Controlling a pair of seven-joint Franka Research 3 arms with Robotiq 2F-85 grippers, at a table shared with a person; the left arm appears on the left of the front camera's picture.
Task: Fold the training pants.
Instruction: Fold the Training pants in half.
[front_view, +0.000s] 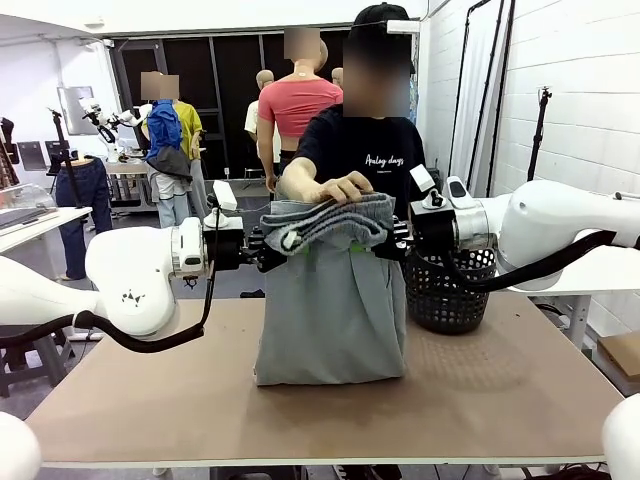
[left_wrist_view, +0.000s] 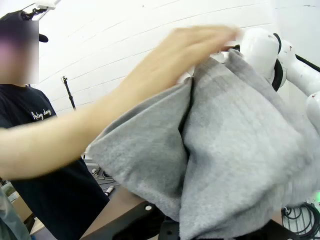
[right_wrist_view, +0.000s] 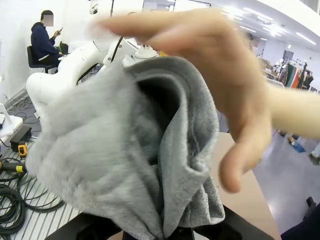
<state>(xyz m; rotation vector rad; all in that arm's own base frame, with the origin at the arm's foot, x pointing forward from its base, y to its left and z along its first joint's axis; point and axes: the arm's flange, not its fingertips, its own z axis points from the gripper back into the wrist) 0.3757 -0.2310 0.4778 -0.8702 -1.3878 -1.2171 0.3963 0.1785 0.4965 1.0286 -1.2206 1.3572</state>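
We find the training pants (front_view: 330, 300), soft light grey fleece, hanging between both arms with hems reaching the brown table (front_view: 500, 400). The left gripper (front_view: 268, 247) and right gripper (front_view: 398, 243) each pinch the fabric. A person's hand (front_view: 345, 187) presses the bunched waistband beside a black mesh basket (front_view: 450, 290).

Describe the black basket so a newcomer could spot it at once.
Start at the brown table, then look to its far right side, beside the hanging grey pants. The basket stands there under the right arm: a round black mesh tub, the one dark, see-through thing beside soft grey cloth.
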